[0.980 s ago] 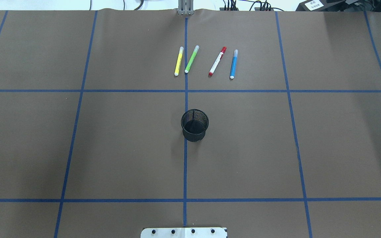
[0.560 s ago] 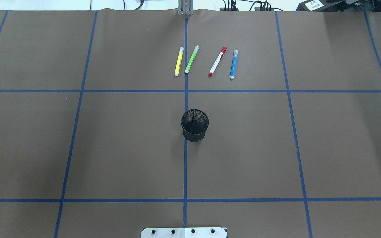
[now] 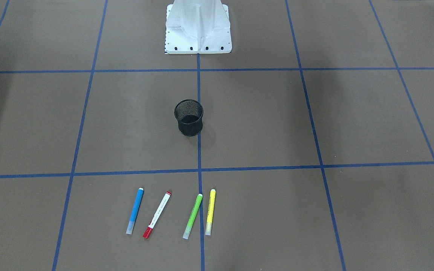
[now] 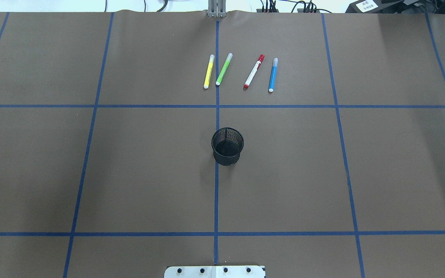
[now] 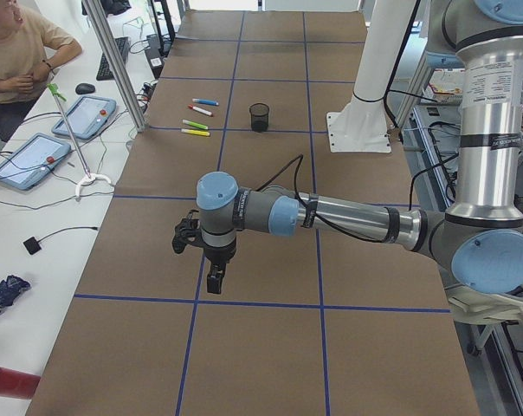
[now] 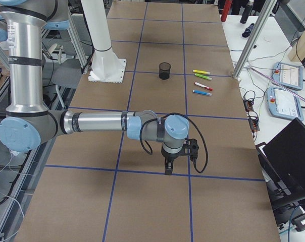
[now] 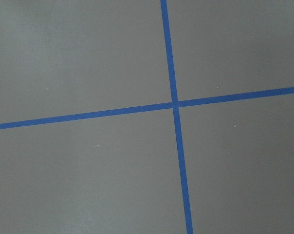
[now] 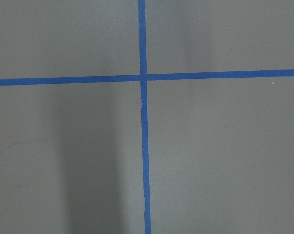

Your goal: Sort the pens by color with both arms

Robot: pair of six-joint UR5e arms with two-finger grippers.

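Overhead exterior: yellow pen (image 4: 208,72), green pen (image 4: 223,69), red-ended white pen (image 4: 253,72) and blue pen (image 4: 272,75) are laid in a row (left to right) at the far side of the bench (image 4: 91,173), well apart from the black mesh cup (image 4: 227,146). Left gripper (image 5: 213,282) and right gripper (image 6: 167,168) are held above the bench; open or closed cannot be told.

Table cover (image 4: 137,173): matt brown paper, smooth. Grid lines (image 4: 216,200): blue tape. Mesh cup (image 4: 227,153): black wire mesh. Pens (image 4: 272,75): smooth plastic, translucent caps. Pedestal (image 3: 198,26): glossy white. Left arm (image 5: 357,215): satin silver metal, light-blue caps.
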